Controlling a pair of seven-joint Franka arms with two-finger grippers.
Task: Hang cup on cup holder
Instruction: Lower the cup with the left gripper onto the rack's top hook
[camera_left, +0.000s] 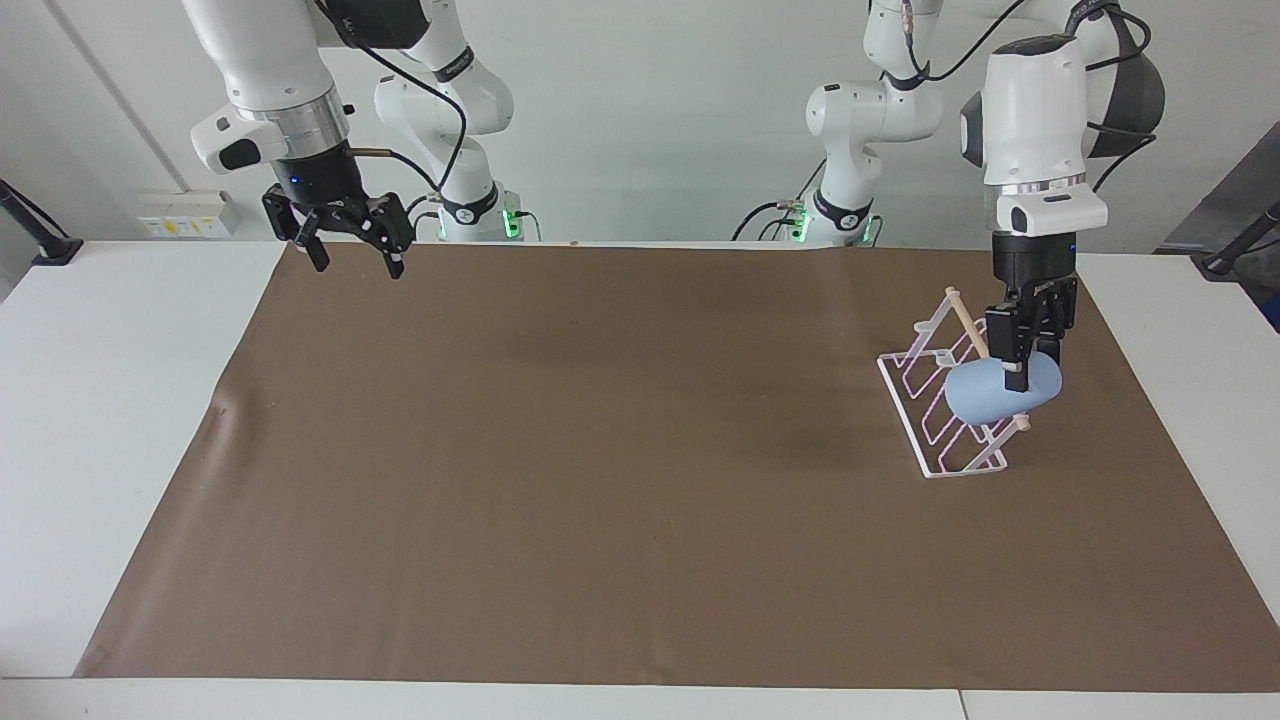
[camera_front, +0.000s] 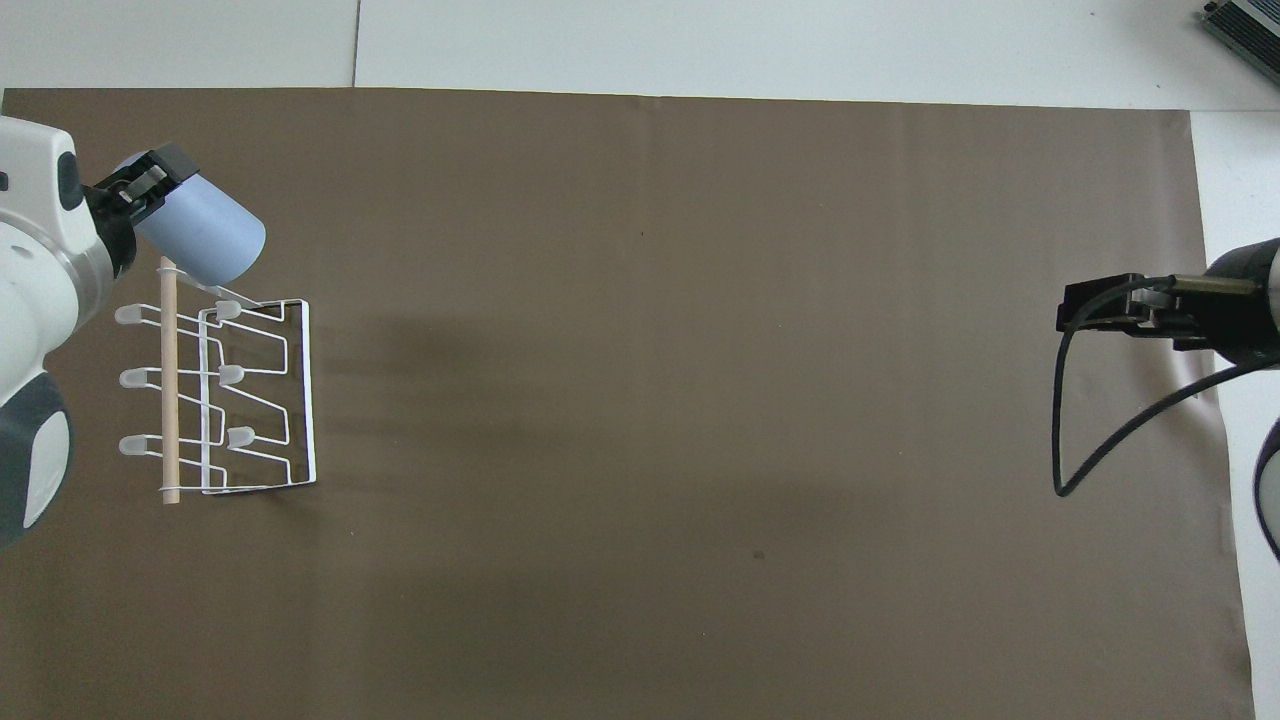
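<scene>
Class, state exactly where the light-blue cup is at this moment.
The cup is held tilted in the left tool, up in the air over the end of the cup holder farthest from the robots, toward the left arm's end of the table.

2 white arms, dark grey joint covers, black pincers, looping black cables, green base lights

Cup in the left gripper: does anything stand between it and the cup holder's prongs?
Nothing visible does. The left gripper holds the cup tilted directly over the cup holder, at the end of it farther from the robots. The right gripper is still moving away, open, at its own end.
</scene>
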